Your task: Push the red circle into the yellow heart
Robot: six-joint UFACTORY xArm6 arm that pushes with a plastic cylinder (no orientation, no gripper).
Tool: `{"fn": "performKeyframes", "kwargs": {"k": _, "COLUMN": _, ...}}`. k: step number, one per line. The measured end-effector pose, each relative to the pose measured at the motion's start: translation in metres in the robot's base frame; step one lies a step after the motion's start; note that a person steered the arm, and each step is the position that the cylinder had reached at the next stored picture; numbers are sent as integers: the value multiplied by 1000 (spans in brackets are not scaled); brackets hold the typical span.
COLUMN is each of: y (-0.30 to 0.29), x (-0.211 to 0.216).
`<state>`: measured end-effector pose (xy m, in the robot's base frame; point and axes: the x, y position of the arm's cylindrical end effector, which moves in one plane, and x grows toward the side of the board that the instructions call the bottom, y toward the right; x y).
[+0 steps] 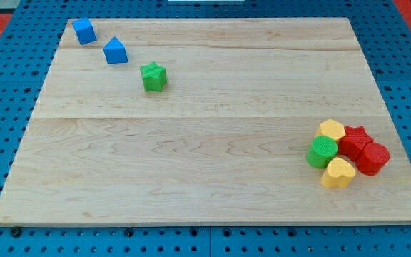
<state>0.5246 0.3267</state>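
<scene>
Red circle (372, 158) touches yellow heart (338, 173), near board's (191, 143) right edge.

Bright even light, faint glare on wooden board (191, 143), short soft shadows, sharp focus

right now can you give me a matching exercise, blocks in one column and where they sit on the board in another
Blocks:
1. green star
2. red circle
3. blue cube
4. yellow heart

Places:
A. top-left corner of the board
B. farthest to the view's right in the cluster
C. alone, right of the two blue blocks
D. bottom of the cluster, touching the green circle

Pairs: 1-C, 2-B, 3-A, 4-D

My tip just shows at the view's right edge.
</scene>
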Motion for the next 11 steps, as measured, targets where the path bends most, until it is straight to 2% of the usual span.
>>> {"fn": "performKeyframes", "kwargs": {"k": 1, "y": -49, "x": 0}}
{"fn": "performKeyframes", "kwargs": {"k": 2, "y": -45, "x": 2}}
{"fn": "performKeyframes", "kwargs": {"k": 3, "y": -67, "x": -16}}
{"fn": "performKeyframes", "kwargs": {"k": 6, "y": -50, "x": 9}}
{"fn": "performKeyframes", "kwargs": {"k": 7, "y": -50, "x": -33}}
{"fn": "performKeyframes", "kwargs": {"k": 9, "y": -72, "x": 7}}
{"fn": "performKeyframes", "kwargs": {"k": 11, "y": -99, "x": 7}}
